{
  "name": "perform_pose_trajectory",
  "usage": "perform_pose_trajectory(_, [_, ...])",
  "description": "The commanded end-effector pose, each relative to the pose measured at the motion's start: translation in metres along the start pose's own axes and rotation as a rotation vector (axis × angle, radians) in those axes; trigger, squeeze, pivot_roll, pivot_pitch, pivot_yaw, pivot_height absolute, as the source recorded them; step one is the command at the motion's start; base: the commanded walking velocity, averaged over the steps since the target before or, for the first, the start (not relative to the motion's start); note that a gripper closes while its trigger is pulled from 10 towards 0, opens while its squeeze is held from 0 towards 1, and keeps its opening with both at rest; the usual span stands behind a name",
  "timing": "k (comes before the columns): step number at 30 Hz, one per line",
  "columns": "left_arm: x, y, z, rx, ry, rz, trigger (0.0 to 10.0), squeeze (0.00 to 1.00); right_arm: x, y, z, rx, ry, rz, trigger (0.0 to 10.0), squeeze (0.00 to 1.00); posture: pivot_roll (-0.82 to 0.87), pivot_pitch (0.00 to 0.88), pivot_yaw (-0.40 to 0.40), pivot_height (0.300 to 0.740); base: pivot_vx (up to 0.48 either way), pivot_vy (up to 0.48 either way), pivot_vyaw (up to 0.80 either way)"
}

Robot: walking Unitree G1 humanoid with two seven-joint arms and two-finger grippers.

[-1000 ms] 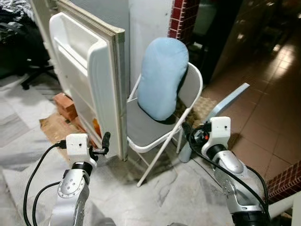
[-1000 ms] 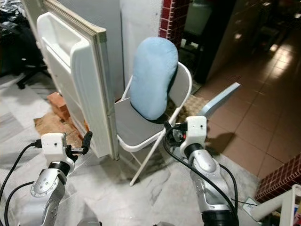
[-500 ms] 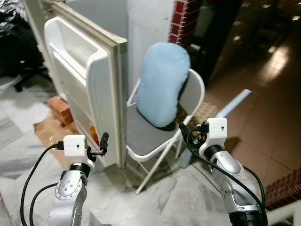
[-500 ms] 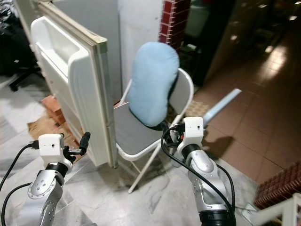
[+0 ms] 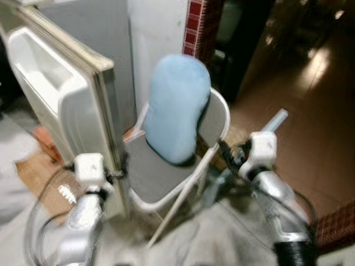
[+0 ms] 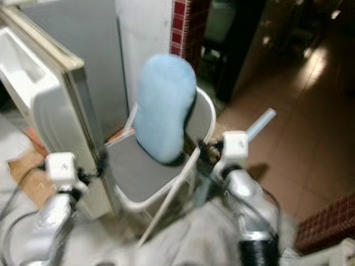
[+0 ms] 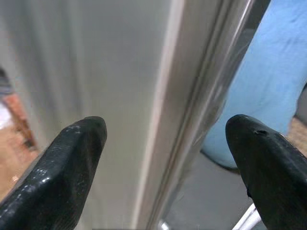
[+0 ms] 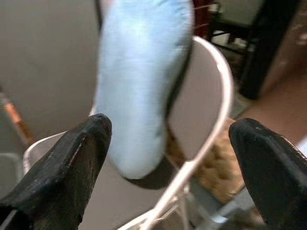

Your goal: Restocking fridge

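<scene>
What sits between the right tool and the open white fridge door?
A grey folding metal chair with a light blue cushion propped on it stands between the right tool and the door, per both eye views.

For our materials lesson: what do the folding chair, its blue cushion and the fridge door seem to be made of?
Folding chair: probably painted metal tubing, from its thin pale frame.
Blue cushion: soft matte fabric, plump and rounded.
Fridge door: inner liner looks like glossy white moulded plastic; blur leaves the rest open.

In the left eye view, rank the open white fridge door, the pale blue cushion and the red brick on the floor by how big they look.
1. Open white fridge door, nearest the camera.
2. Pale blue cushion.
3. Red brick, blurred and mostly hidden.
</scene>
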State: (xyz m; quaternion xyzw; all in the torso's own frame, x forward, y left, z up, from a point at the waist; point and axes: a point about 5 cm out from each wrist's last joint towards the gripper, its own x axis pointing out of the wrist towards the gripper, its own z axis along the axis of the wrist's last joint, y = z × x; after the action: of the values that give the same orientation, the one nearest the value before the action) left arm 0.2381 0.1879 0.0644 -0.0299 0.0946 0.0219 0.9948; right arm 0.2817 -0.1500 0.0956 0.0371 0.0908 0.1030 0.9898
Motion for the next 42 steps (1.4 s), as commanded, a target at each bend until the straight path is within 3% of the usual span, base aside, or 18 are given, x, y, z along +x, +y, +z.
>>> perform_pose_trajectory(1, [-0.001, -0.001, -0.006, 0.012, 0.039, 0.003, 10.0, 0.0, 0.001, 0.0, 0.003, -0.007, -0.012, 0.008, 10.0, 0.0, 0.07, 0.0, -0.06, 0.74, 0.0, 0.0, 0.0])
perform_pose_trajectory(9, [-0.003, 0.019, -0.028, 0.022, 0.2, 0.106, 10.0, 0.0, 0.007, 0.005, 0.008, -0.018, -0.032, 0.033, 10.0, 0.0, 0.08, 0.0, -0.064, 0.74, 0.0, 0.0, 0.4])
perform_pose_trajectory(14, [-0.005, 0.013, -0.033, 0.002, 0.258, 0.063, 10.0, 0.0, 0.017, 0.01, 0.014, -0.008, -0.05, 0.04, 10.0, 0.0, 0.09, 0.0, -0.065, 0.74, 0.0, 0.0, 0.8])
perform_pose_trajectory(17, [-0.008, 0.018, -0.041, -0.004, 0.312, 0.078, 10.0, 0.0, 0.022, 0.013, 0.018, -0.006, -0.06, 0.048, 10.0, 0.0, 0.1, 0.0, -0.067, 0.74, 0.0, 0.0, 0.8])
perform_pose_trajectory(20, [-0.015, 0.03, -0.055, 0.0, 0.384, 0.109, 10.0, 0.0, 0.029, 0.018, 0.023, -0.007, -0.074, 0.063, 10.0, 0.0, 0.1, 0.0, -0.07, 0.74, 0.0, 0.0, 0.8])
perform_pose_trajectory(22, [-0.024, 0.044, -0.072, -0.005, 0.463, 0.185, 10.0, 0.0, 0.036, 0.024, 0.029, -0.002, -0.09, 0.083, 10.0, 0.0, 0.11, 0.0, -0.076, 0.74, 0.0, 0.0, 0.8])
perform_pose_trajectory(25, [-0.032, 0.055, -0.085, 0.016, 0.497, 0.219, 10.0, 0.0, 0.044, 0.034, 0.036, -0.015, -0.108, 0.118, 10.0, 0.0, 0.11, 0.0, -0.08, 0.74, 0.0, 0.0, 0.8])
perform_pose_trajectory(34, [-0.033, 0.064, -0.094, 0.027, 0.468, 0.227, 10.0, 0.0, 0.053, 0.057, 0.045, -0.018, -0.143, 0.178, 10.0, 0.0, 0.12, 0.0, -0.085, 0.74, 0.0, 0.0, 0.8])
perform_pose_trajectory(42, [-0.027, 0.062, -0.096, 0.019, 0.442, 0.191, 10.0, 0.0, 0.054, 0.061, 0.042, -0.03, -0.157, 0.187, 10.0, 0.0, 0.11, 0.0, -0.087, 0.74, 0.0, 0.0, 0.1])
